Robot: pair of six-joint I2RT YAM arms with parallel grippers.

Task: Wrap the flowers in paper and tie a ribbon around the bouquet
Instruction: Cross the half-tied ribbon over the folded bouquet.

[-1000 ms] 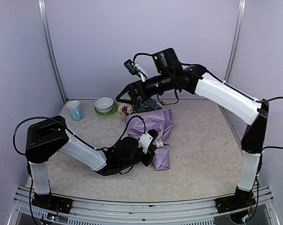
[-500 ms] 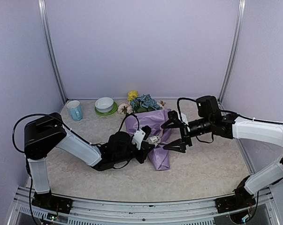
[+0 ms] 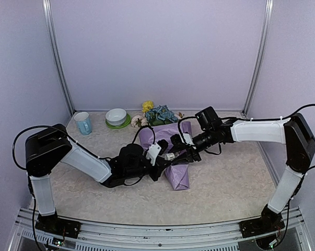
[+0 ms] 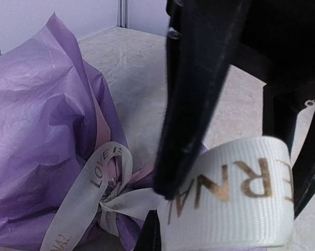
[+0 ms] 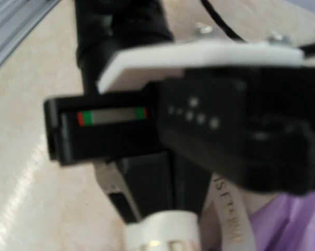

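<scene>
Left tool (image 3: pixel 164 156) pinched shut on ribbon (image 4: pixel 225 193) w/ gold "LOVE" print, tied round bouquet (image 4: pixel 37 146); right tool (image 3: pixel 185 155) state unclear.

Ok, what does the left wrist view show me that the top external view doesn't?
Only left wrist: gold lettering on the flat cream-white ribbon and its knot around the crinkly lilac wrapping paper. Only top external: pale blue mug, white bowl on green saucer, yellow and blue flower heads. Both: the paper and ribbon.

Black-and-white arms (image 3: pixel 89 164), looping black cables (image 3: pixel 14 146)
</scene>
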